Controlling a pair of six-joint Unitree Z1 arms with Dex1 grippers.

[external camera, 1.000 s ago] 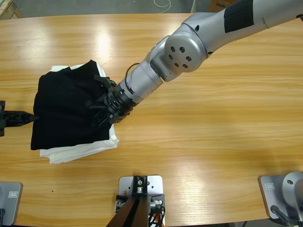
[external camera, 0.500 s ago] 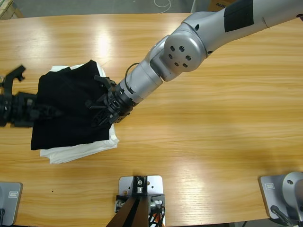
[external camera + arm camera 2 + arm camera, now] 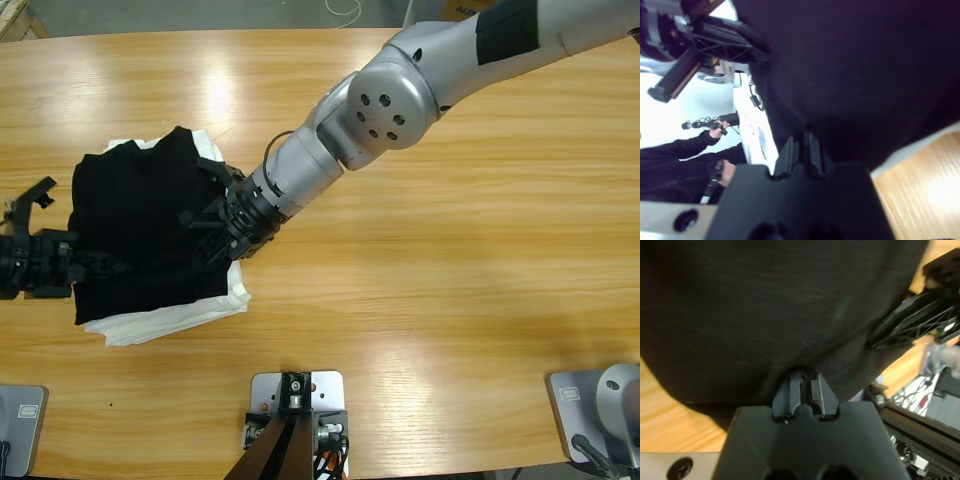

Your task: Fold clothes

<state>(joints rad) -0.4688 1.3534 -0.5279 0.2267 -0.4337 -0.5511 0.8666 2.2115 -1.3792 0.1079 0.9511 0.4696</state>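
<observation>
The long wooden table (image 3: 450,300) carries, at left of the frame, the black polo shirt (image 3: 145,230), already a compact bundle atop the folded white cloth (image 3: 170,320). Right gripper (image 3: 222,222) and left gripper (image 3: 95,267) each clamp its edges; final tidying seems left.

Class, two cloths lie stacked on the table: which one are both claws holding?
The black polo shirt, lying on top. The white cloth beneath it only shows at the edges; neither the left claw nor right claw grips it.

White cloth (image 3: 165,320) mostly under shirt (image 3: 140,230)
</observation>
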